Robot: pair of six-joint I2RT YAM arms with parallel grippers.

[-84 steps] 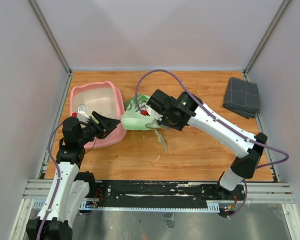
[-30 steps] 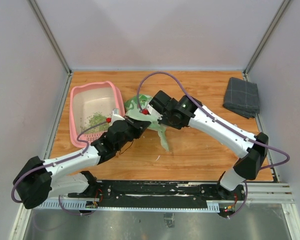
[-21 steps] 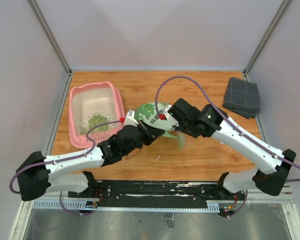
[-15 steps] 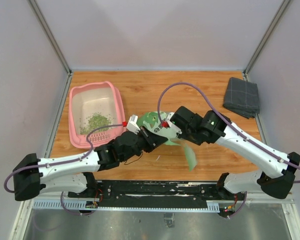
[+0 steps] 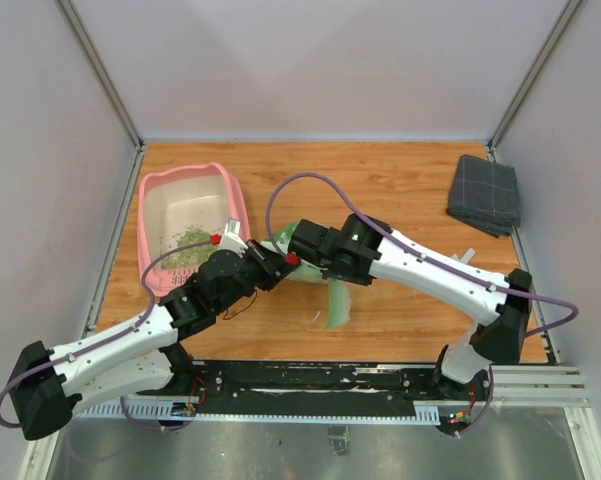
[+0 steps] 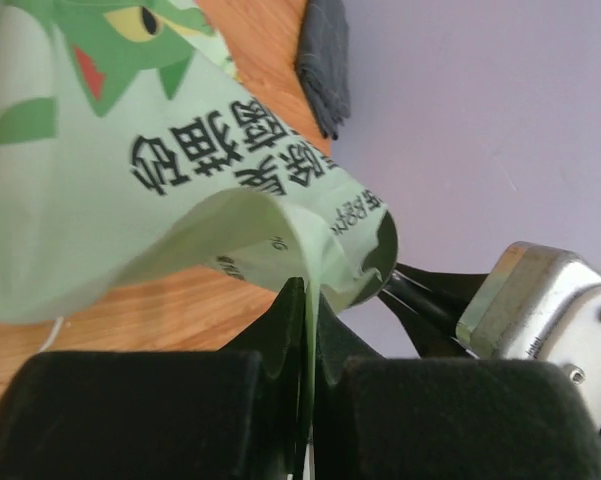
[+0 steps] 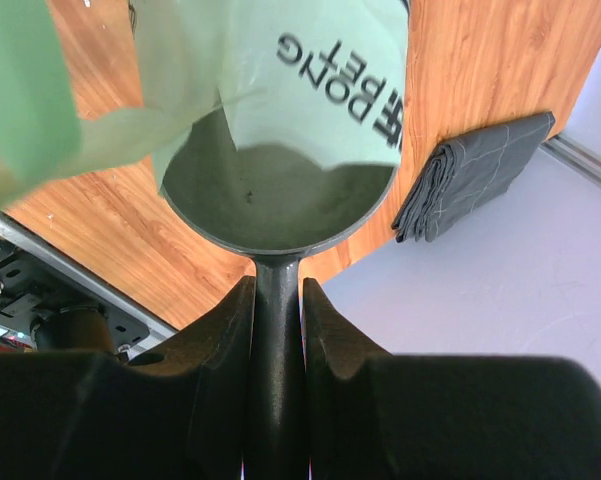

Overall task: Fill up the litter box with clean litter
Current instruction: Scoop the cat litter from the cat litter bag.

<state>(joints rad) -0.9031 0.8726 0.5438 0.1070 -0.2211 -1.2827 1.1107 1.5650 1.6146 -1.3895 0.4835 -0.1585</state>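
The pink litter box [image 5: 156, 278] sits at the table's left. A small heap of green clean litter [image 5: 186, 243] lies on its cream floor. Just right of the box, a light green printed bag [image 5: 292, 236] hangs between both grippers. My left gripper [image 5: 267, 266] is shut on the bag's thin edge [image 6: 307, 300], which is pinched flat between its fingers. My right gripper [image 5: 302, 252] is shut on the handle of a grey metal scoop [image 7: 276, 300]. The scoop's bowl [image 7: 280, 195] pokes into the bag's mouth and looks empty. A strip of the bag [image 5: 338, 305] dangles toward the table.
A folded grey cloth [image 5: 483, 193] lies at the far right corner, also showing in the right wrist view as the cloth [image 7: 470, 175]. The right arm's purple cable [image 5: 300, 182] arcs over the table's middle. Grey walls close in the left, right and far sides.
Both grippers and the bag swung right and toward the near edge, then came back left beside the litter box. Green litter now lies in the box, where before none showed.
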